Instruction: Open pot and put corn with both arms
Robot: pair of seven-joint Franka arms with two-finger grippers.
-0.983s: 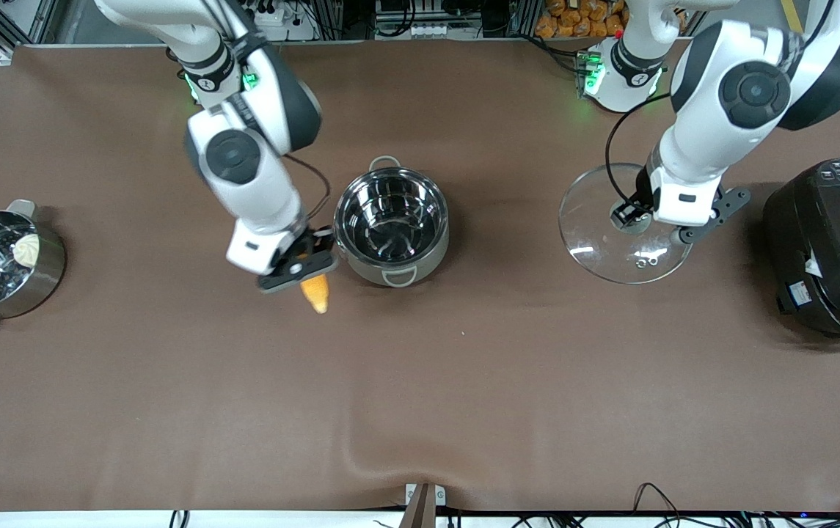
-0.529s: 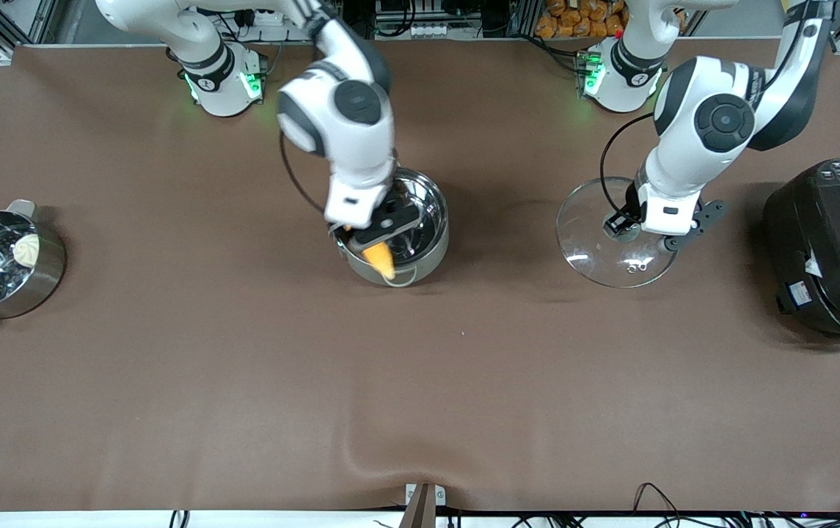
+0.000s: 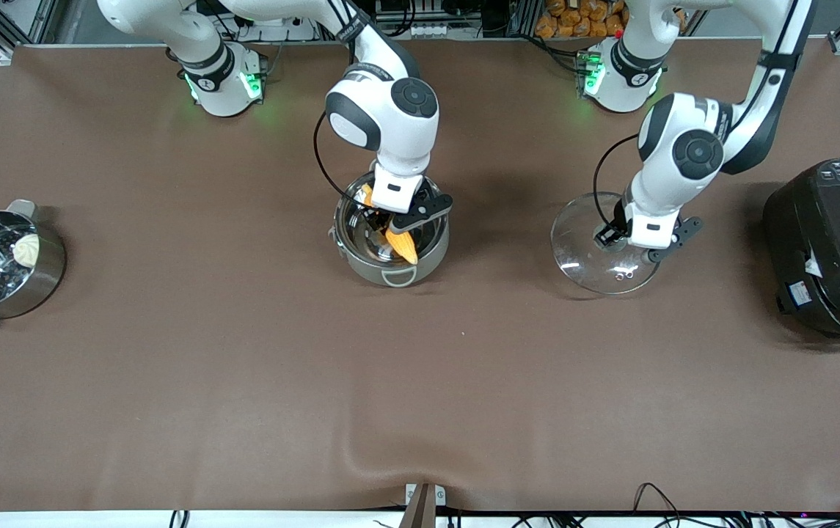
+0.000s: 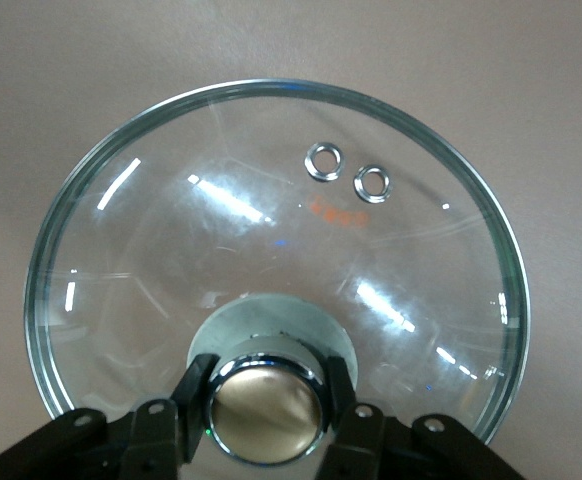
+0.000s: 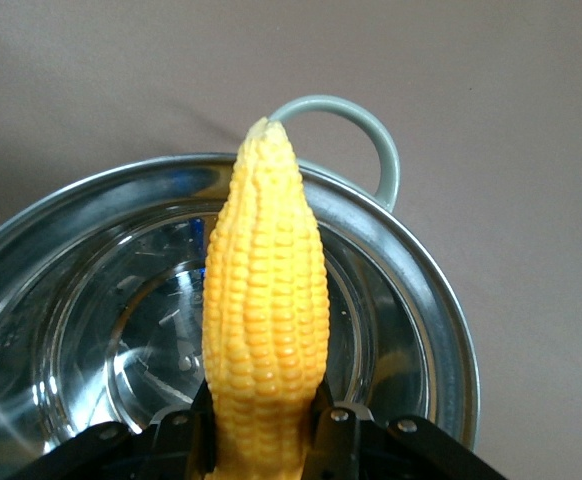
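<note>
I have the right gripper (image 3: 399, 233) clamped on the corn (image 3: 401, 246), angled down over the open pot (image 3: 390, 273) at frame centre. My left gripper (image 3: 629, 246) pinches the lid's knob (image 4: 265, 410), holding the lid (image 3: 581, 257) centre-right.

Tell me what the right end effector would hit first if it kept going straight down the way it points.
Most likely the inside of the pot: the right end effector holds the corn over the open pot, so the cob's tip would probably meet steel first.
</note>
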